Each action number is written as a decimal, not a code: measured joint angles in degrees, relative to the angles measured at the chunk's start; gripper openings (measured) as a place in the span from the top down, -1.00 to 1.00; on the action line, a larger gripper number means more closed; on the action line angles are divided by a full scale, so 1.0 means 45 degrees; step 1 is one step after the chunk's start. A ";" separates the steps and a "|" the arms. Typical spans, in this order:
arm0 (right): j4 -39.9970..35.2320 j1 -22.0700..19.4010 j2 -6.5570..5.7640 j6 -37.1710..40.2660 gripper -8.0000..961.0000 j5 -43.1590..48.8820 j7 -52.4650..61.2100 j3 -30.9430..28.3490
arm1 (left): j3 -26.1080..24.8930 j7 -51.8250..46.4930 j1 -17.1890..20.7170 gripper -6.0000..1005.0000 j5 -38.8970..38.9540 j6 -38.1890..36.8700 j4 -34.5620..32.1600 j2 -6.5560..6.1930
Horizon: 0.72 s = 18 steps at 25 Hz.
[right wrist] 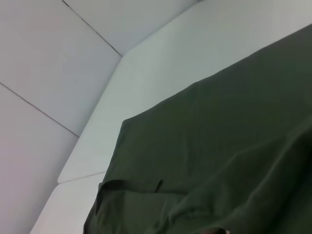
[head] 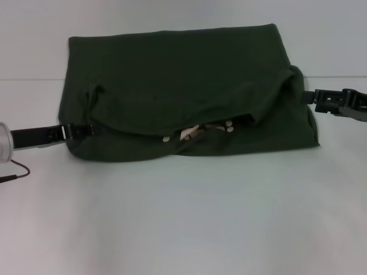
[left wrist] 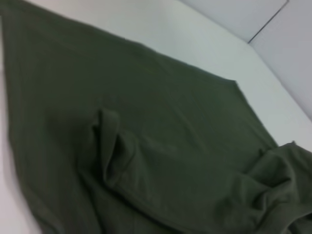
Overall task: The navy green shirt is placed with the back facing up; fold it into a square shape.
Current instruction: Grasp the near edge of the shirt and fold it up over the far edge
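The navy green shirt (head: 183,80) lies on the white table (head: 183,217), folded into a wide block with its upper layer draped towards the front. Small pale buttons (head: 198,133) and a label peek out under the front fold. My left gripper (head: 86,130) is low at the shirt's left edge, just above the cloth. My right gripper (head: 312,97) is at the shirt's right edge, beside a raised bulge of fabric. The left wrist view shows wrinkled shirt fabric (left wrist: 146,122) close up. The right wrist view shows the shirt (right wrist: 234,146) and its far edge.
A thin red cable (head: 17,172) hangs from the left arm. A seam in the white tabletop runs beneath the shirt. Bare white tabletop lies in front of the shirt.
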<state>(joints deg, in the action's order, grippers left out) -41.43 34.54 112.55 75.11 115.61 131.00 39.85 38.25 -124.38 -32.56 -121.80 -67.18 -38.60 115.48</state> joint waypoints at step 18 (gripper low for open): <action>0.0148 0.0112 0.0075 0.0071 -0.49 -0.0028 -0.0182 -0.0212 | 0.1040 -0.0008 -0.0318 -0.08 -0.0117 0.3230 0.0999 0.0413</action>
<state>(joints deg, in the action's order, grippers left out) -40.76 35.05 112.88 75.43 115.48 130.18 38.89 42.93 -124.42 -33.99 -122.32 -52.64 -34.10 117.34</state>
